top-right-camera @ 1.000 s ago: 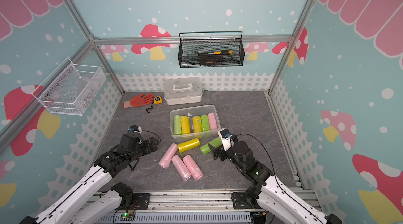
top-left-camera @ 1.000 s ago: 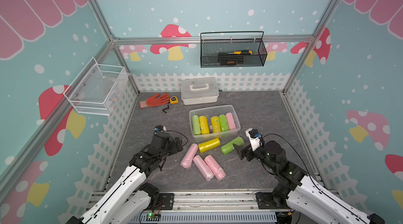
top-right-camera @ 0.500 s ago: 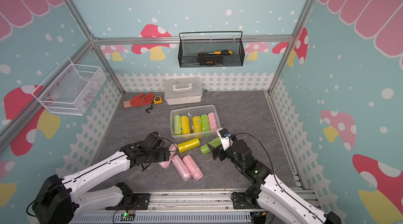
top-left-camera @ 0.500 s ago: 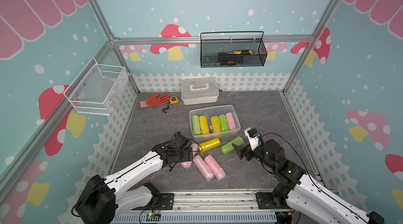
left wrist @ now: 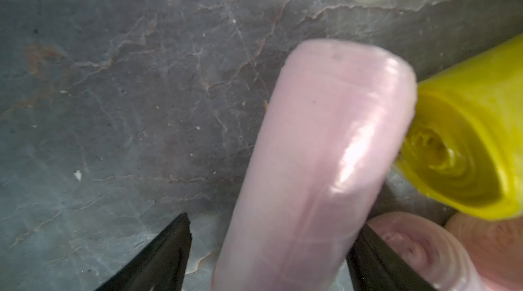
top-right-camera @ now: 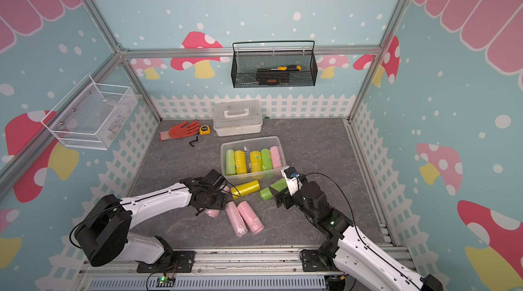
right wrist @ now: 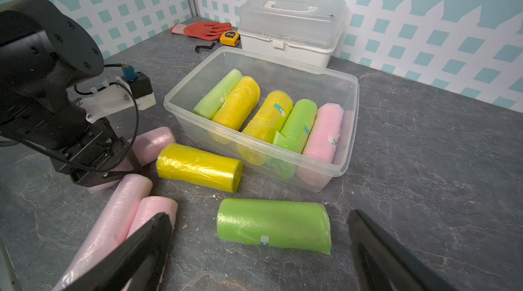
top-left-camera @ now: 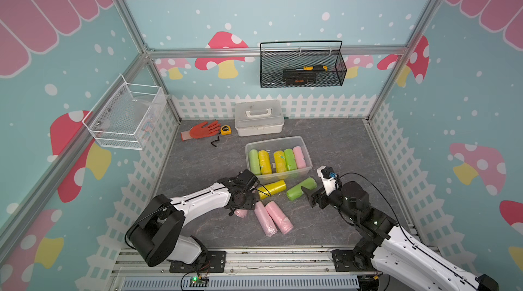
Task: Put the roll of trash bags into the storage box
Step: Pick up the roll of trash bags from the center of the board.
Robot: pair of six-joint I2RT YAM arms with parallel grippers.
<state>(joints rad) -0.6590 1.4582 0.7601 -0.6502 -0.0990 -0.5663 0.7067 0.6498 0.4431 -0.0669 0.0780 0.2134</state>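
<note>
In both top views the left gripper point(top-left-camera: 242, 209) stands over the pink roll of trash bags point(top-right-camera: 212, 213) on the table point(top-left-camera: 198, 162) just outside the storage box point(top-left-camera: 276, 144), the roll's long axis slanting from the front toward the box's near-left corner; a second ago that arm was drawn back left. The left wrist view shows its jaws open astride the roll, gripping nothing. The right wrist view shows the right gripper point(right wrist: 259, 218) wide open and empty, near a green roll point(right wrist: 273, 224).

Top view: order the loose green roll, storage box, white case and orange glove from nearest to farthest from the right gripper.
1. Loose green roll, at the right gripper.
2. Storage box, just behind the roll.
3. White case, by the back fence.
4. Orange glove, far back left.
</note>
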